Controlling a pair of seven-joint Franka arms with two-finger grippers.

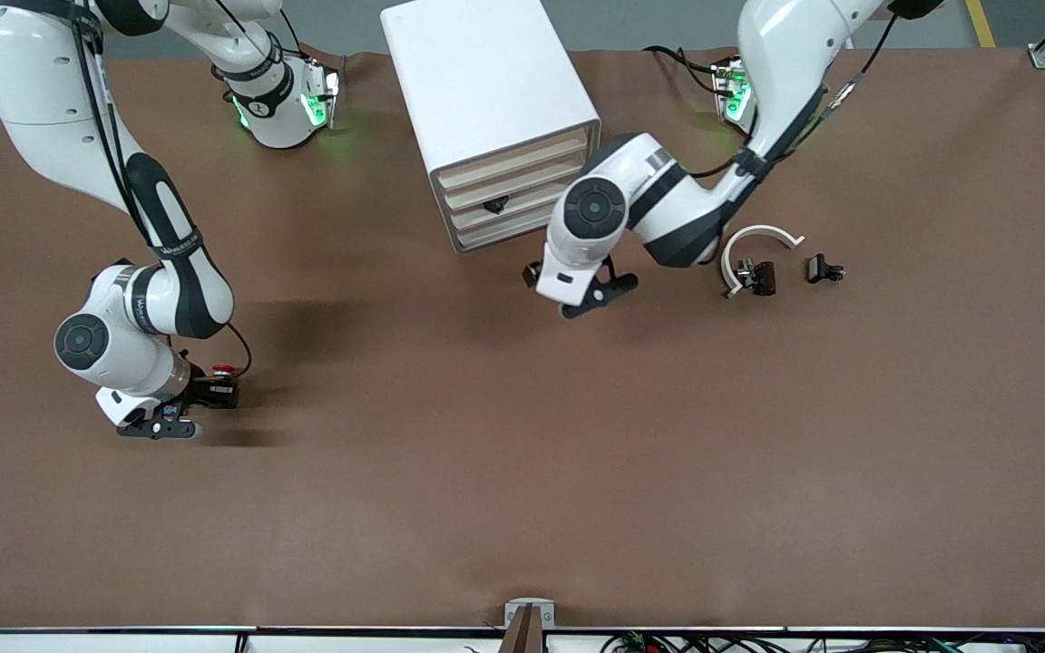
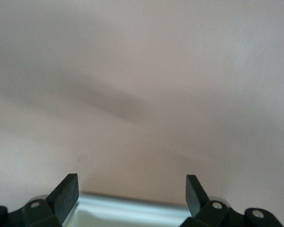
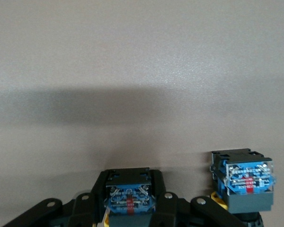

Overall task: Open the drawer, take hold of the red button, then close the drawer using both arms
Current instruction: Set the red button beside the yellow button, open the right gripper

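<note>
Perhaps "FRANKA" on right arm [image 1: 180, 243]

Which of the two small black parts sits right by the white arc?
The part against the white arc; the other part lies clear, away from the left arm's end.

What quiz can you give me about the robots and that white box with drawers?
1. True or false: the left gripper, over the table in front of the cabinet, is holding something.
2. How many drawers does the cabinet have? A two, B four, C six.
3. Fill in: low over the table at its own arm's end, the right gripper has a ___ between its fingers.
Key: 1 false, it is open and empty; 2 B; 3 button.
</note>
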